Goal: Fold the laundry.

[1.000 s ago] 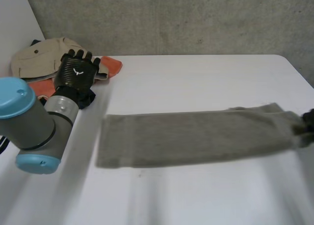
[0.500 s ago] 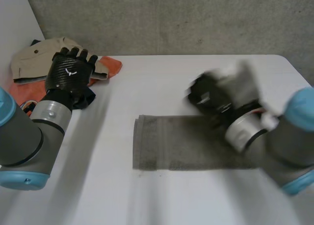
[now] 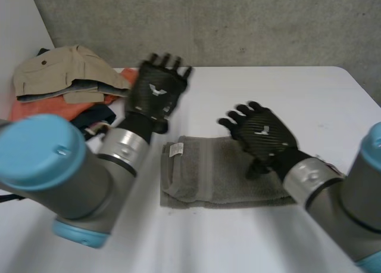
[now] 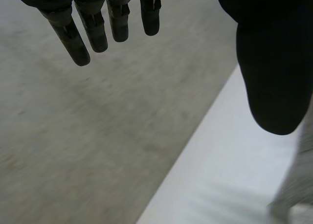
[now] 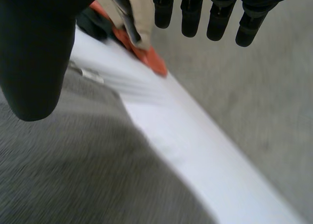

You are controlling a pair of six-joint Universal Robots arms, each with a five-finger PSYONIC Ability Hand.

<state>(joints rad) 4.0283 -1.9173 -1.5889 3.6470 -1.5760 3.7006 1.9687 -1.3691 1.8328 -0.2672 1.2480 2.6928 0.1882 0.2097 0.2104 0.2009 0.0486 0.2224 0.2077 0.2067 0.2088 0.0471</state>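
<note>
In the head view the grey towel (image 3: 220,177) lay doubled over on the white table (image 3: 297,88), with a small label (image 3: 174,149) showing at the end nearer the left hand (image 3: 156,94). That hand was raised beyond the labelled end, fingers straight and empty. Out past it sat a beige garment (image 3: 65,73) heaped on an orange cloth (image 3: 41,111). The right hand (image 3: 262,135) hung over the towel's middle, fingers spread and gripping nothing; whether its thumb touched the cloth I could not tell.

In the left wrist view the fingers pointed straight out with the thumb held apart and nothing between them. The table's edge ran under the palm, and a grey corner of the towel lay just beside the thumb.

In the right wrist view the fingers were straight and slightly parted, the thumb wide. The towel lay under palm and thumb, and the heap lay out past the fingertips.

One fold looked done, so the step in hand seemed to be the next halving. The right palm would best press flat on the middle to settle the layers. The left hand should then pinch both layers together at the labelled end, lift low and lay edge to edge — gripping the top layer alone would pull the fold open
</note>
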